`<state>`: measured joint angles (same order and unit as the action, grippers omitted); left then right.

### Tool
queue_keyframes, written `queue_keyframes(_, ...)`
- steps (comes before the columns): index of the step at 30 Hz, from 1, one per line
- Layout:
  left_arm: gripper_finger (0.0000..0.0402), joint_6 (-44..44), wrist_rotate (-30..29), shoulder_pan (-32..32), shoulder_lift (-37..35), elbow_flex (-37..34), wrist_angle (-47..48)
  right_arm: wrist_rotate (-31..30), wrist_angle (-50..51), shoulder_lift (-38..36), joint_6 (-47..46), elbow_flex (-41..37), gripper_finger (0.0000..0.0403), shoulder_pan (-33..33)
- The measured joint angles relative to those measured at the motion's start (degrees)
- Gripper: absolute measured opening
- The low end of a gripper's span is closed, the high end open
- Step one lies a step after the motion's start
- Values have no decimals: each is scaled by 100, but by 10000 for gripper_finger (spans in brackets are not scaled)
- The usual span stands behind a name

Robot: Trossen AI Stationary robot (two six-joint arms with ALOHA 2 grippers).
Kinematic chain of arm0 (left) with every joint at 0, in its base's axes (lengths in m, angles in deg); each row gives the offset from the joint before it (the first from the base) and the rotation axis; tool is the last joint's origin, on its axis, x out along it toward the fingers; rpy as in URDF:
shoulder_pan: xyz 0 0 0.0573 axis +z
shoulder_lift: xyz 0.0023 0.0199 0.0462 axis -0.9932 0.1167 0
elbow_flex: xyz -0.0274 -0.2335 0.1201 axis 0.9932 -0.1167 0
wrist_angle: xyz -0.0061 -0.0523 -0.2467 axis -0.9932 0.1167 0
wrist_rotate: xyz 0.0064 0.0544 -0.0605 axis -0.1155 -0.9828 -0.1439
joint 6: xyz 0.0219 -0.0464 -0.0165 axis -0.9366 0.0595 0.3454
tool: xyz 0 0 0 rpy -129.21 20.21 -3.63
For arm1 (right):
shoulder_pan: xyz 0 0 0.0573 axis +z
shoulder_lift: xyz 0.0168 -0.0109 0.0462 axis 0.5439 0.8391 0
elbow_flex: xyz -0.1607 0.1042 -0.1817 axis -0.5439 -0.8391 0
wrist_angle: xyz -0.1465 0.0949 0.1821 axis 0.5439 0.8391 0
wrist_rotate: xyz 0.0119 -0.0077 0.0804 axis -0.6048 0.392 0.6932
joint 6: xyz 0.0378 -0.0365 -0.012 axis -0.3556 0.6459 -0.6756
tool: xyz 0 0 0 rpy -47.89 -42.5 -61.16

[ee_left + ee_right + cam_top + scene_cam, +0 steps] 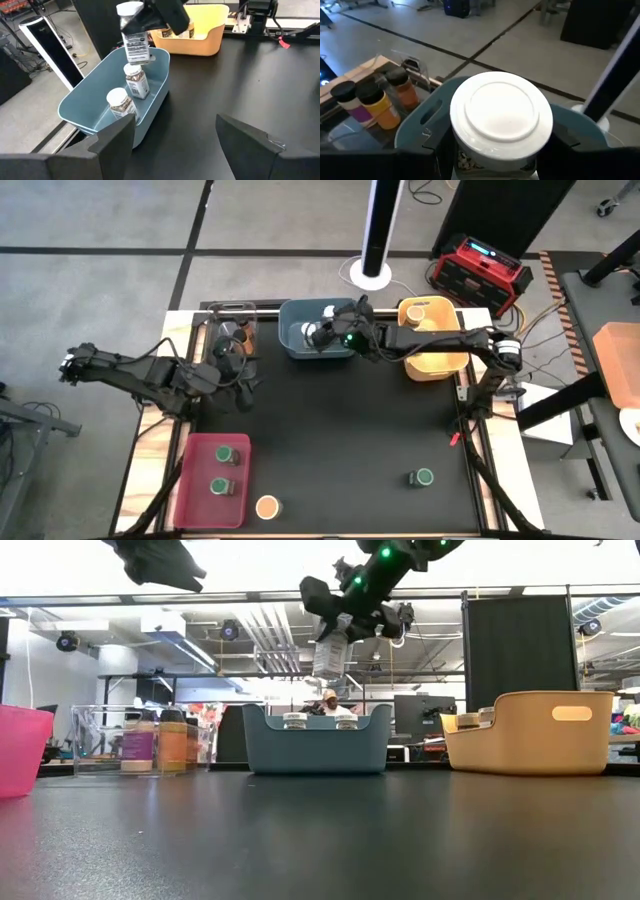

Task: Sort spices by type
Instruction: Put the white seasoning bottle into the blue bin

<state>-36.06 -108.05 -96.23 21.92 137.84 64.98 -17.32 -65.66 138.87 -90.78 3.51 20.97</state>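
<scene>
My right gripper (pixel 345 625) hangs over the blue bin (pixel 300 348) at the table's far edge, shut on a white-lidded spice jar (pixel 134 37). Two more white-lidded jars (pixel 129 91) lean inside that bin. My left gripper (pixel 175 145) is open and holds nothing; it is raised in front of the clear bin (pixel 232 330), which holds dark-lidded jars (pixel 367 102). Two green-lidded jars (pixel 222 470) stand in the red bin (pixel 196 480). A tan-lidded jar (pixel 267 506) and a green-lidded jar (pixel 423 477) stand on the black mat. The yellow bin (pixel 440 365) holds two tan-lidded jars (pixel 417 310). My right gripper pinches the jar's upper body just under the white lid (pixel 501 117) between its two fingers (pixel 436 152), one on each side. The fingers come from the table's right, slanting slightly down. The jar hangs nearly upright, lid up, clear above the blue bin.
The middle of the black mat (pixel 340 440) lies bare between the bins and the loose jars. A white post on a round base (pixel 375 270) and a red device (pixel 478 272) stand on the floor beyond the far edge.
</scene>
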Motion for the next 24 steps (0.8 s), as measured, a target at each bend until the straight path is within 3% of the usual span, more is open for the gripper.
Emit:
queue_keyframes(14, 261, -126, -11, 0, 0, -4, -16, -588, -4, 764, -706, -9, 191, 186)
queue_keyframes(24, 261, -134, -11, 0, 4, -7, 13, -918, -344, 1080, -700, -9, 191, 186)
